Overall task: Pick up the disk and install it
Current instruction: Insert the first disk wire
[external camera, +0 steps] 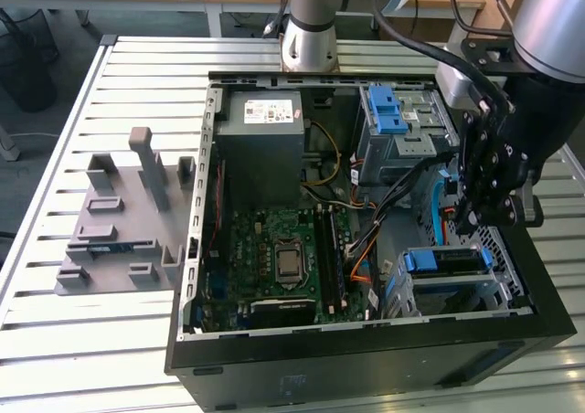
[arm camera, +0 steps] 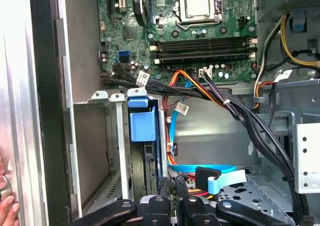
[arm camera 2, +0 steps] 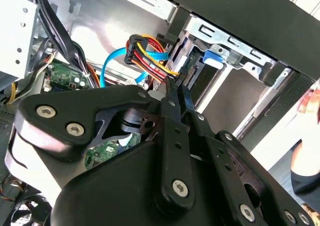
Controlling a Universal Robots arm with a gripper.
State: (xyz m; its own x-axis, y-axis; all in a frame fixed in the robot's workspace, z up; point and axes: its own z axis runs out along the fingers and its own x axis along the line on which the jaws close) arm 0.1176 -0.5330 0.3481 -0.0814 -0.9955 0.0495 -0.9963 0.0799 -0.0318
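The disk (external camera: 442,261) lies in the lower drive bay at the case's front corner on the exterior view's right, its blue end bracket (arm camera: 142,122) facing out. In the second wrist view the disk's blue bracket (arm camera 2: 212,56) sits inside the metal bay frame. My gripper (external camera: 468,219) hangs inside the case just behind that bay. Its two black fingers (arm camera 2: 173,106) run together to a point, shut, with nothing visible between them. My gripper (arm camera: 173,185) has its tips beside the disk's dark rear edge and the coloured cable plug (arm camera 2: 167,68).
The open computer case (external camera: 366,363) sits on a slatted table, with the motherboard (external camera: 283,258), the grey power supply (external camera: 265,130) and an upper drive cage (external camera: 398,121) with a blue latch. Cables (arm camera: 235,111) cross the bay. A grey fixture (external camera: 119,221) stands outside. A hand (arm camera: 5,201) rests by the case.
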